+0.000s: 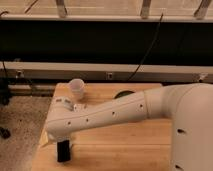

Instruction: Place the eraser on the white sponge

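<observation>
My gripper (63,151) is the dark tip under the end of the white arm, low over the front left corner of the wooden table (115,145). I cannot make out the eraser apart from that dark tip. It may be held there or hidden. A pale flat piece that looks like the white sponge (79,107) peeks out behind the arm's upper edge, just in front of the white cup (77,89). The arm hides most of it. The gripper is well in front of it and to its left.
The white arm (115,112) crosses the table from the right to the front left. A dark round object (123,93) lies at the back middle. The table's left edge drops to a speckled floor (20,125). A black wall panel (100,42) stands behind.
</observation>
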Robot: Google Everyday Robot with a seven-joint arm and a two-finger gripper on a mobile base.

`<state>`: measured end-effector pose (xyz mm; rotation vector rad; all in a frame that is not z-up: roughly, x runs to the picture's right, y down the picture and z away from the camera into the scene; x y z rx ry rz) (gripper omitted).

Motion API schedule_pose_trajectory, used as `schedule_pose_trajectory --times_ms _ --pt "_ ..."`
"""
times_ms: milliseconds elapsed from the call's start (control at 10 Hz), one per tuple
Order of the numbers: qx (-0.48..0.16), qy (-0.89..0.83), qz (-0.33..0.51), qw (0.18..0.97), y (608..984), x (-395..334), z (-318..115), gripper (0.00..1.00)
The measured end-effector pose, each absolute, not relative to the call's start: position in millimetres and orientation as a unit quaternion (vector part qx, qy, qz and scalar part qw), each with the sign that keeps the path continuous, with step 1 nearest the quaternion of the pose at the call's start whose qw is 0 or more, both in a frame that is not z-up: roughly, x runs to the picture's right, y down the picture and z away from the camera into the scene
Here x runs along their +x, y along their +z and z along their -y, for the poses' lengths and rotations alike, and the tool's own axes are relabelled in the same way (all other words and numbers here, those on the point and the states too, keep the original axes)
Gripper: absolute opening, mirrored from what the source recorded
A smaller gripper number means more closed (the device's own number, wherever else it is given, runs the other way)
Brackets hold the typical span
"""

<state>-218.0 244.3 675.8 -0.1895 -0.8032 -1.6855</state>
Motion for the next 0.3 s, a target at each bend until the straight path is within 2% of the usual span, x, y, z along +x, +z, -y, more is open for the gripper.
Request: schedule_pose_trajectory --times_ms 300 --pt "-0.079 -0.722 0.346 0.594 691.4 -214.1 -253.6 0.80"
